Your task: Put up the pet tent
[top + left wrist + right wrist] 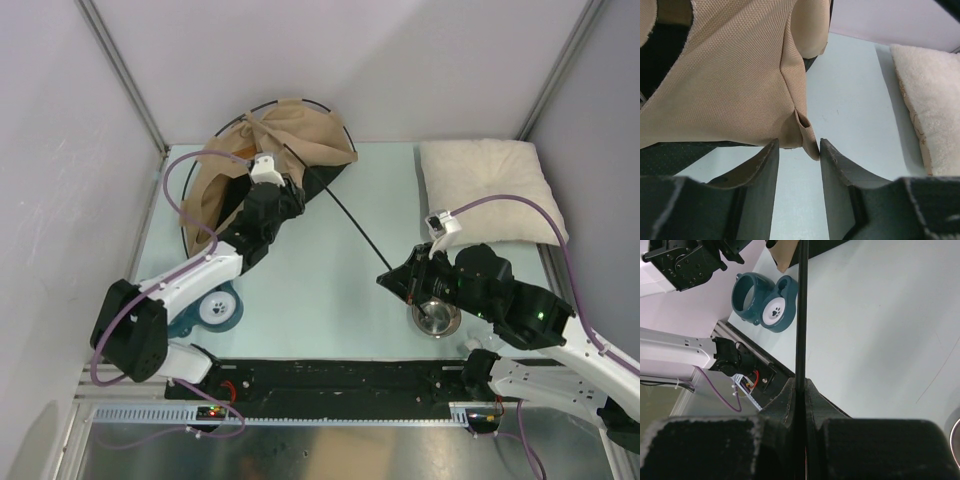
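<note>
- Far left, near edge: teal dish [218, 308] on the counter [330, 300], just beside your left forearm. It is not in play, but a low elbow sweep could knock it.
- Left hand [797, 145]: fingers [765, 170] spread, bare counter showing through the gap. Nothing pinched.
- Risk here: a small folded corner of the tent [300, 135] hangs right at the fingertips. Close now and you may catch only its edge, which would likely slip once the fabric is pulled.
- Tent: a collapsed tan heap with black lining showing, back-left on the counter near the wall corner. It lies just ahead of and above the left hand.
- Pole [350, 225]: thin and black, running from the tent diagonally toward the right arm.
- Right hand [800, 387]: pressed together on the pole's near end, with the pole running straight out between the fingers.
- Risk here: the pole is slender and held at one end. An off-axis push could bow it or twist it in the grip. With the fabric unheld, the tent may slide instead of taking shape.
- Steel bowl [437, 318]: directly under the right wrist. Dip and you strike it.
- Pillow [490, 185]: back-right, well apart from the pole.
</note>
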`<state>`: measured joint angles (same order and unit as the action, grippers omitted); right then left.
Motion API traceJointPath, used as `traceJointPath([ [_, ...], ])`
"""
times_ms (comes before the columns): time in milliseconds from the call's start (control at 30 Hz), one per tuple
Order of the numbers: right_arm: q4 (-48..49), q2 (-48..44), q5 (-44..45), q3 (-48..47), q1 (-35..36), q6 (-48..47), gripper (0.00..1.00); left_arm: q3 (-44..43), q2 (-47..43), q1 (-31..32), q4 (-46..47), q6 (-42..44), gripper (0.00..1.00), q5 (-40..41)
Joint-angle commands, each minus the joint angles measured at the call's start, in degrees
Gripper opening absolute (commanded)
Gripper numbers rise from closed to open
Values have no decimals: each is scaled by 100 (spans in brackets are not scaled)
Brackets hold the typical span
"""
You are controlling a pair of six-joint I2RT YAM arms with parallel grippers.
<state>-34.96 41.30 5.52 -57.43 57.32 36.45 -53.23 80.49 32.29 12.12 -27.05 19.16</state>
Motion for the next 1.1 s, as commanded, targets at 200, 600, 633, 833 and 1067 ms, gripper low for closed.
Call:
traceJointPath([
  [200,240,-7,113,14,50,-13,0,-143,227,75,-20,-148,38,5],
  [600,280,22,53,30,45,-7,0,-174,146,77,-26,-11,1,271],
  [633,284,25,45,39,48,-11,0,-141,83,76,-26,55,0,232],
  [833,597,-19,-76,176,251,-105,0,345,-539,82,85,457,0,-351],
  [1067,968,-169,822,292,1290,-247,0,1256,-1666,84,158,640,0,-784],
])
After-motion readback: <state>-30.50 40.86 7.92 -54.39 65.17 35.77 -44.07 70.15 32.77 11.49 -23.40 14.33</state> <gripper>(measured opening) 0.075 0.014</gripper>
